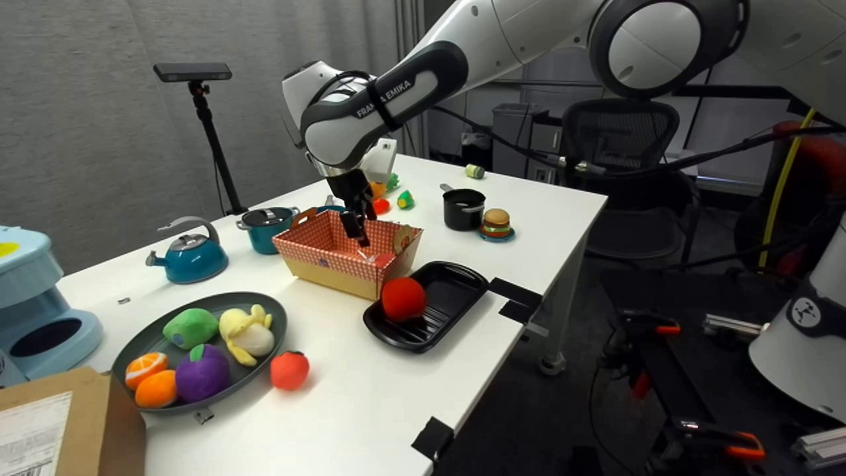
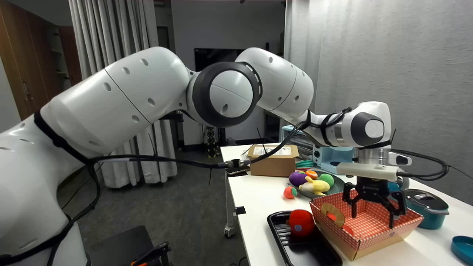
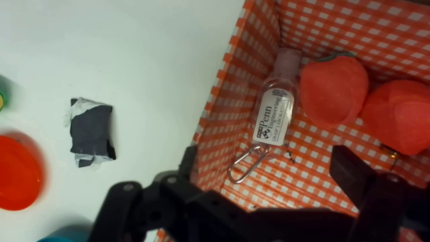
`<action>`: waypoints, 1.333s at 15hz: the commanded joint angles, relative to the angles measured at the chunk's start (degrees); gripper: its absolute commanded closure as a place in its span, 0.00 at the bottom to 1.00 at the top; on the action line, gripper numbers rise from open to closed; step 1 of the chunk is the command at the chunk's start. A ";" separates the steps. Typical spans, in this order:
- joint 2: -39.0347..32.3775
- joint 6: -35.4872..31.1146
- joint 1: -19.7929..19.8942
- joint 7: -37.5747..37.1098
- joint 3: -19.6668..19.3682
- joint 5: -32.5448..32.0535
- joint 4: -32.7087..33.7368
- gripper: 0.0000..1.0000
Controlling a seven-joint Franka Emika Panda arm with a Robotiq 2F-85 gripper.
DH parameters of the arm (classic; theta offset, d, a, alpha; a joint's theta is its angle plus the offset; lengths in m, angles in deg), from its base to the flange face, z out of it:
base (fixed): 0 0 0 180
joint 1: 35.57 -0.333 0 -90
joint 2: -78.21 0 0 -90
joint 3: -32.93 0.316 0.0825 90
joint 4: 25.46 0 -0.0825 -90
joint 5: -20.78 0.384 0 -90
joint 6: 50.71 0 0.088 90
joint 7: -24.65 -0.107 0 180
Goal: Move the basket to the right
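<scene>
The basket is a rectangular open box with a red-and-white checked lining and tan lower sides. It stands upright on the table in both exterior views (image 1: 330,268) (image 2: 342,238) and fills much of the wrist view (image 3: 231,117). Inside it are a clear labelled bottle (image 3: 277,111) with a metal clip and two red toy fruits (image 3: 334,90). My gripper (image 1: 363,228) (image 2: 373,220) (image 3: 263,161) is open and points down over the basket. One finger is over the interior. The other is at a side wall; I cannot tell whether it touches or which side it is on.
A black tray (image 1: 456,297) with a red fruit (image 1: 404,299) sits close beside the basket. A teal pot (image 1: 263,238), kettle (image 1: 197,258), black saucepan (image 1: 464,215) and toy burger (image 1: 496,221) are around it. A fruit plate (image 1: 264,350) and cardboard box (image 2: 271,166) are farther along.
</scene>
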 commanded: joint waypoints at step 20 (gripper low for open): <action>16.07 -10.06 -2.82 -13.03 -1.56 -0.98 -28.34 0.87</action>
